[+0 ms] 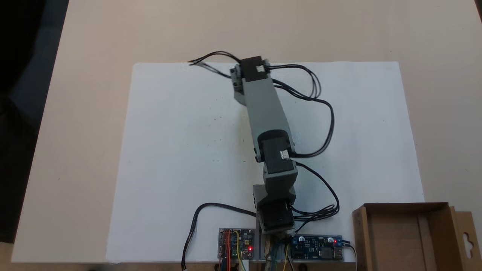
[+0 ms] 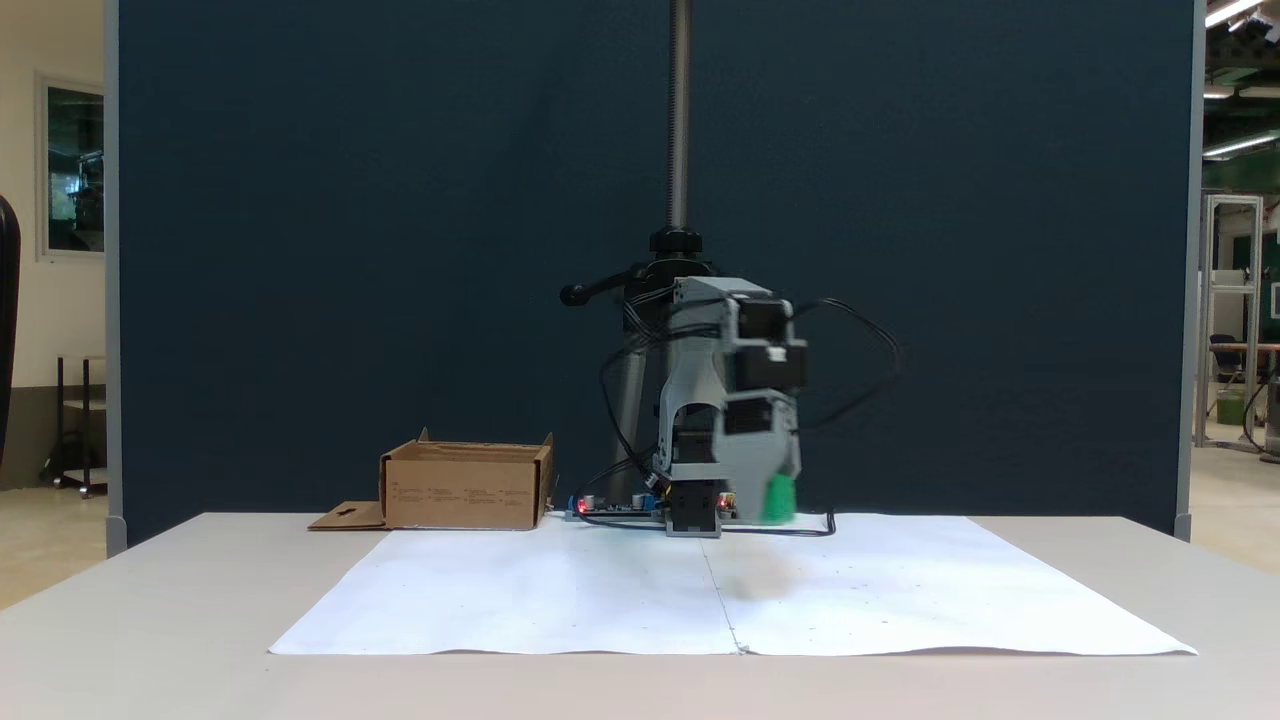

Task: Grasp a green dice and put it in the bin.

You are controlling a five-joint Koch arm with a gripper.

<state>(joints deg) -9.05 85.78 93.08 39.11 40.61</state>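
Note:
In a fixed view from the front, the green dice (image 2: 779,497) hangs blurred just above the white paper, with a faint shadow under it. My gripper (image 2: 775,508) points down and is shut on the dice, held at its lower end. In a fixed view from above, my grey arm (image 1: 265,109) stretches away from its base and its wrist covers the gripper and the dice. The bin (image 2: 465,488), a shallow brown cardboard box, stands beside the arm's base; from above, the bin (image 1: 360,237) sits at the lower right with its keyhole flap on its right side.
A white paper sheet (image 1: 180,162) covers the middle of the beige table. Two circuit boards (image 1: 236,244) (image 1: 318,247) flank the arm's base. Black cables (image 1: 324,113) loop right of the arm. A dark blue partition and a metal pole (image 2: 680,110) stand behind.

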